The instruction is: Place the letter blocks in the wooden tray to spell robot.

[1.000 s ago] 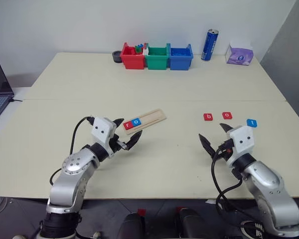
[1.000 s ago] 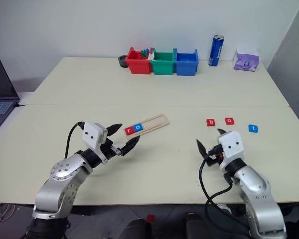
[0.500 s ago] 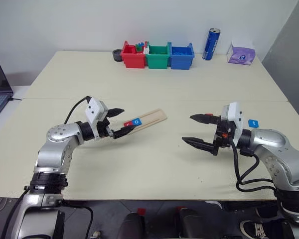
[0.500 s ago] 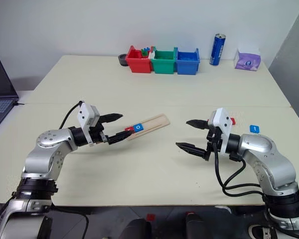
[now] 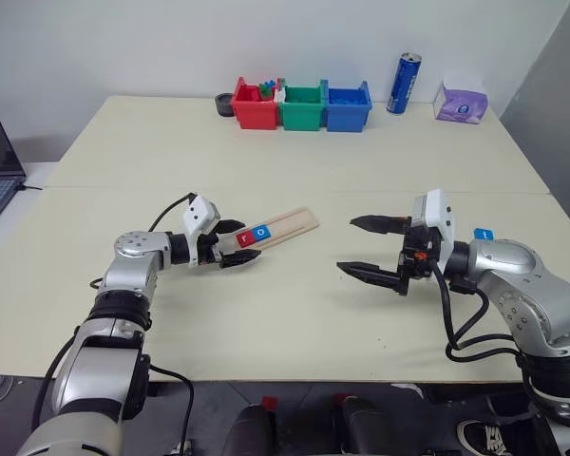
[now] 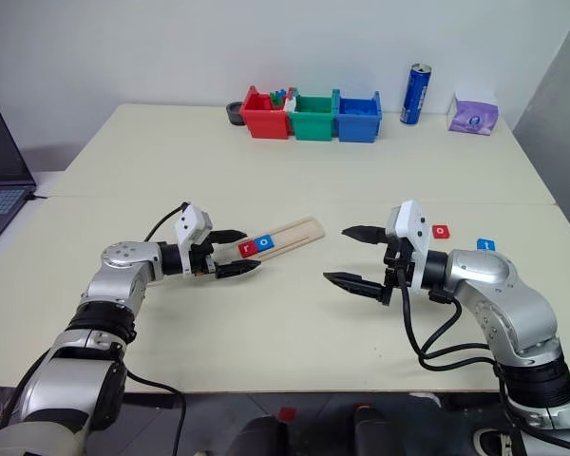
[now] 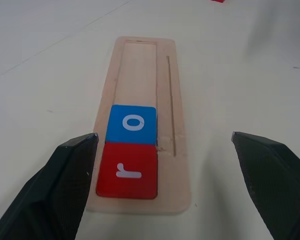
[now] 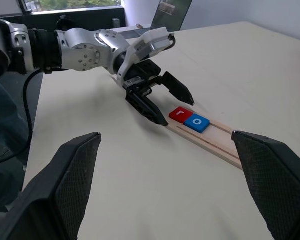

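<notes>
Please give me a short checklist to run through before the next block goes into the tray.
1. Wooden tray has free groove beyond the o: ok.
2. r block and o block seated side by side at the tray's near end: ok.
3. Left gripper open, its fingers either side of the tray end: ok.
4. Right gripper open and empty: ok.
5. b block in sight: cannot tell.
6. t block on the table: ok.
</notes>
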`<action>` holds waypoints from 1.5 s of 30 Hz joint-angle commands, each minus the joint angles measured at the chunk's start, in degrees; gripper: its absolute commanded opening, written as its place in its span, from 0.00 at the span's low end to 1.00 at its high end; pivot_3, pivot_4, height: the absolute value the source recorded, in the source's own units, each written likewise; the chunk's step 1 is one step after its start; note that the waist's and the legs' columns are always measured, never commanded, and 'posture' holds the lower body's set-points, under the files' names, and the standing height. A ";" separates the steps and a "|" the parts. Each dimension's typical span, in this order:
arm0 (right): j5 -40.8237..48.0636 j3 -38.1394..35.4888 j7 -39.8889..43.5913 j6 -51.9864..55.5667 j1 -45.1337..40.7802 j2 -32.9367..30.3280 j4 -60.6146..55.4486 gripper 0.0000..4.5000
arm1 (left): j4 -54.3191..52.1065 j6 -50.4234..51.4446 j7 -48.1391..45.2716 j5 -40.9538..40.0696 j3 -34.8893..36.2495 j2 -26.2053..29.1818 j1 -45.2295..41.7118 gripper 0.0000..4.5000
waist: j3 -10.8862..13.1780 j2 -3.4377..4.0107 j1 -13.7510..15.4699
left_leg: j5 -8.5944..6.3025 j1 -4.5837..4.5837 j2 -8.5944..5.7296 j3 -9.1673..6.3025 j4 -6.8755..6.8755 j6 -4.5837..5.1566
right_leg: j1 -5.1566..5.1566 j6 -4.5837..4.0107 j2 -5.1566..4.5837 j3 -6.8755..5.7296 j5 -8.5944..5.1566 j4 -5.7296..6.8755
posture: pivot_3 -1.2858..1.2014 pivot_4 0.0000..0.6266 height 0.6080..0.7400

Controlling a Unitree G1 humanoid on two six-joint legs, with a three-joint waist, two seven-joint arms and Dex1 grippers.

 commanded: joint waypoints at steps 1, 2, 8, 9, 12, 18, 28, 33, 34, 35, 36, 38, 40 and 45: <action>2.10 -1.66 -0.89 0.92 0.06 -0.69 -3.37 0.99 | 4.18 -3.58 -0.40 1.58 0.20 -0.83 -3.47 1.00 | 0.00 0.00 0.00 | 0.00 0.00 0.00 0.00 0.00 0.00 | 0.00 0.00 0.00 0.00 0.00 0.00 | 0.52 0.24 1.00; 2.21 -1.79 -1.15 1.18 0.07 -0.71 -3.59 0.99 | 5.20 -4.06 -0.58 1.96 0.24 -1.10 -3.97 1.00 | 0.00 0.00 0.00 | 0.00 0.00 0.00 0.00 0.00 0.00 | 0.00 0.00 0.00 -0.02 0.00 0.00 | 0.52 0.24 1.00; 3.34 -2.84 -2.74 2.51 0.56 -1.40 -5.29 0.99 | 10.28 -6.94 0.03 4.23 0.40 -1.97 -5.87 1.00 | 0.01 -0.01 -0.06 | 0.00 0.00 0.00 -0.01 0.00 0.00 | 0.00 0.00 0.00 -0.03 0.00 0.01 | 0.52 0.24 1.00; 3.59 -3.00 -2.98 2.68 0.69 -1.54 -5.55 0.99 | 10.82 -7.01 0.08 4.46 0.52 -2.04 -6.07 1.00 | 0.01 -0.01 -0.04 | 0.00 0.00 0.00 -0.01 0.00 0.00 | 0.00 0.00 0.00 -0.03 0.00 0.02 | 0.52 0.24 1.00; 4.26 -3.24 -3.60 3.30 0.71 -1.68 -6.08 0.99 | 12.95 -7.64 0.85 5.40 0.73 -2.14 -6.66 1.00 | 0.01 -0.02 -0.04 | 0.00 -0.01 -0.01 -0.02 0.00 0.00 | 0.00 0.00 0.00 -0.04 0.00 0.02 | 0.52 0.24 1.00; 5.45 -3.56 -4.51 4.35 1.52 -2.17 -7.65 0.99 | 15.19 -8.66 1.94 6.51 0.88 -2.82 -7.02 1.00 | 0.00 -0.02 -0.03 | 0.00 0.00 0.00 -0.02 0.01 0.00 | 0.00 0.00 0.00 -0.05 0.00 0.05 | 0.52 0.24 1.00; 3.11 -1.51 -7.42 3.38 2.55 -0.92 -6.68 0.99 | 17.86 -8.08 3.90 8.04 1.01 -4.97 -7.79 1.00 | 0.00 -0.03 0.05 | 0.00 0.04 -0.02 -0.02 0.07 0.00 | 0.00 0.00 -0.01 -0.07 0.00 0.23 | 0.52 0.24 1.00; 2.67 -1.04 -9.48 3.46 1.52 0.72 -6.37 0.99 | 18.95 -7.31 4.37 9.39 0.36 -6.15 -7.20 1.00 | -0.01 -0.04 0.19 | 0.01 0.12 -0.04 -0.02 0.10 0.00 | 0.01 0.00 -0.01 -0.06 0.00 0.40 | 0.52 0.24 1.00; 2.69 -1.02 -9.74 3.57 1.46 0.89 -6.48 0.99 | 19.12 -7.01 4.40 9.60 0.25 -6.32 -7.18 1.00 | -0.02 -0.04 0.22 | 0.01 0.13 -0.04 -0.02 0.11 0.00 | 0.02 0.00 -0.01 -0.06 0.00 0.42 | 0.52 0.24 1.00; 2.72 -1.05 -9.93 3.65 1.49 0.98 -6.61 0.99 | 19.19 -7.02 4.45 9.77 0.17 -6.49 -7.13 1.00 | -0.03 -0.04 0.27 | 0.01 0.14 -0.05 -0.02 0.11 0.00 | 0.03 0.01 -0.01 -0.06 0.00 0.43 | 0.52 0.24 1.00; 2.72 -1.03 -10.16 3.74 1.49 1.08 -6.69 0.99 | 19.21 -7.43 4.50 10.09 -0.04 -6.62 -7.05 1.00 | -0.04 -0.04 0.31 | 0.01 0.15 -0.05 -0.02 0.12 0.00 | 0.04 0.01 -0.02 -0.07 0.00 0.43 | 0.52 0.24 1.00; 2.88 -1.09 -10.51 3.87 1.61 1.07 -6.89 0.99 | 19.09 -8.35 4.40 10.46 -0.21 -6.84 -6.96 1.00 | -0.05 -0.04 0.46 | 0.01 0.17 -0.06 -0.02 0.12 0.00 | 0.06 0.01 -0.02 -0.06 0.00 0.44 | 0.52 0.24 1.00; 3.11 -1.27 -10.78 4.05 1.78 0.97 -7.11 0.99 | 18.95 -8.68 4.41 10.36 0.09 -7.04 -7.38 1.00 | -0.05 -0.04 0.55 | 0.01 0.18 -0.06 -0.01 0.13 0.00 | 0.06 0.01 -0.02 -0.07 0.00 0.44 | 0.52 0.24 1.00; 3.13 -1.12 -11.31 4.08 2.15 0.99 -7.18 0.99 | 18.30 -8.88 2.95 9.57 0.74 -7.37 -8.96 1.00 | -0.05 -0.04 0.83 | 0.01 0.16 -0.07 -0.01 0.13 0.00 | 0.06 0.00 -0.02 -0.07 0.00 0.43 | 0.52 0.24 1.00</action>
